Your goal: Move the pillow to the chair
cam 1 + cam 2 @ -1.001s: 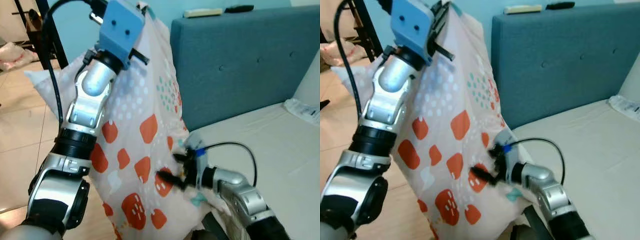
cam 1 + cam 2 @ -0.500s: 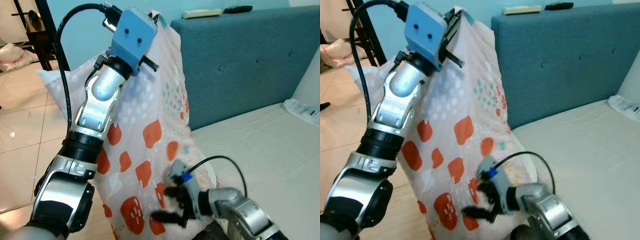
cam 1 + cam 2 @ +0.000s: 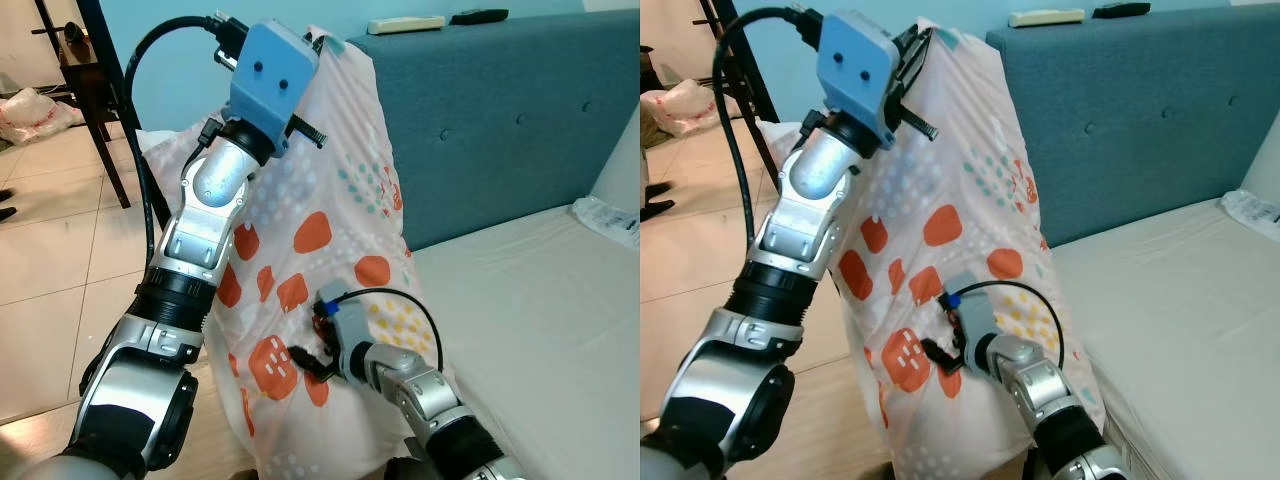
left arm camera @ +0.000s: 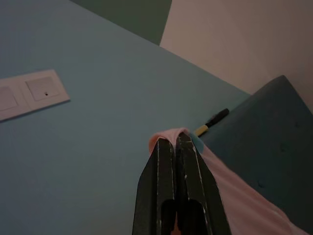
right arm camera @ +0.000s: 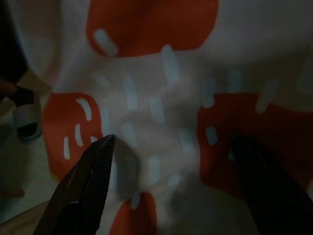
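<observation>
Tiled floor (image 3: 50,270) spreads at 9 o'clock, with a blue sofa (image 3: 500,120) and its pale seat at 3 o'clock. At centre the pillow (image 3: 320,230) hangs upright off the seat's edge. The left gripper (image 4: 177,147) pinches its top corner at 12 o'clock. The right gripper (image 5: 171,161), fingers spread, faces its lower front.

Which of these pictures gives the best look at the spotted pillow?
The right eye view: the whole pillow hangs from the left gripper, with the right gripper against it. The left eye view is similar. The wrist views show just a pinched corner and close-up fabric.
</observation>
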Robot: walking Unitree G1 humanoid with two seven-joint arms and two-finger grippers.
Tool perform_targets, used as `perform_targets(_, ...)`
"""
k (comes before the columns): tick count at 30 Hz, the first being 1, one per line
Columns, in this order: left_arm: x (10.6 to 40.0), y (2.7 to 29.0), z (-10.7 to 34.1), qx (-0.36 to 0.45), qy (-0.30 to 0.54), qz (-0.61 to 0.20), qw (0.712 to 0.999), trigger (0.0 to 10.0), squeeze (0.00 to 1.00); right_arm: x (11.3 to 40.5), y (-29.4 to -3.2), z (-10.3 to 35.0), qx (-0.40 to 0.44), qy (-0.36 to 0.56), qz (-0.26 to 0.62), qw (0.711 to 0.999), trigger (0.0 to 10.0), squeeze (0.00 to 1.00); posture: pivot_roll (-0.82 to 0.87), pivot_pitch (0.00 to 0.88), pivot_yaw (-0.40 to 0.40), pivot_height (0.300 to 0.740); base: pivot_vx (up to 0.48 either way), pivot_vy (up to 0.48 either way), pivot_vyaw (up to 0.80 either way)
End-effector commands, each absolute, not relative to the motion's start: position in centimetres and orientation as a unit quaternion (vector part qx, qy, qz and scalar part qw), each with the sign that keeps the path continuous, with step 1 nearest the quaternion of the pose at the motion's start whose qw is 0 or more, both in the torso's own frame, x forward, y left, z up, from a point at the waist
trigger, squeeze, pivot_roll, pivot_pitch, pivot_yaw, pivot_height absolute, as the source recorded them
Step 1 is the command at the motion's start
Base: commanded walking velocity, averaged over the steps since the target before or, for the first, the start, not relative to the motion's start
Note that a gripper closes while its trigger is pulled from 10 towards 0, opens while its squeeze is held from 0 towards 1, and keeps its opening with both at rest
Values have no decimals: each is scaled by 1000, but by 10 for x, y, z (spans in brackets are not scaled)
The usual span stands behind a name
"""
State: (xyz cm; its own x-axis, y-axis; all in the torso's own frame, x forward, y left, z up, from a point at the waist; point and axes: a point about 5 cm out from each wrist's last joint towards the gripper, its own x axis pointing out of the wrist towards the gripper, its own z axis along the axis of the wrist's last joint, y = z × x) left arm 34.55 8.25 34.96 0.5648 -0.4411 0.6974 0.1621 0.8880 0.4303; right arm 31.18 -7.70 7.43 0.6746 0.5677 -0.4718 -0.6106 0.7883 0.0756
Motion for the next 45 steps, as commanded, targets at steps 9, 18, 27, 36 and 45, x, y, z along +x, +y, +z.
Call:
perform_targets(9, 337, 77, 349, 141, -444, -179, 867, 0, 0, 327, -89, 65, -67, 241, 252, 935, 10000, 0, 93, 0, 16, 541, 0, 0, 0)
perform_targets(18, 336, 79, 348, 138, -437, -173, 872, 0, 0, 344, -100, 76, -69, 206, 202, 955, 10000, 0, 108, 0, 7, 501, 0, 0, 0)
perform_targets(27, 338, 85, 340, 130, -414, -149, 889, 10000, 0, 352, -102, 84, -68, 183, 193, 961, 10000, 0, 116, 0, -1, 466, 0, 0, 0)
perform_targets(36, 341, 98, 331, 130, -389, -121, 904, 10000, 1000, 355, -97, 87, -61, 164, 195, 965, 10000, 0, 127, 14, -3, 426, 0, 0, 0)
perform_targets(45, 337, 114, 325, 132, -376, -84, 913, 10000, 1000, 362, -95, 96, -45, 141, 188, 971, 10000, 0, 149, 27, -1, 381, 0, 0, 0)
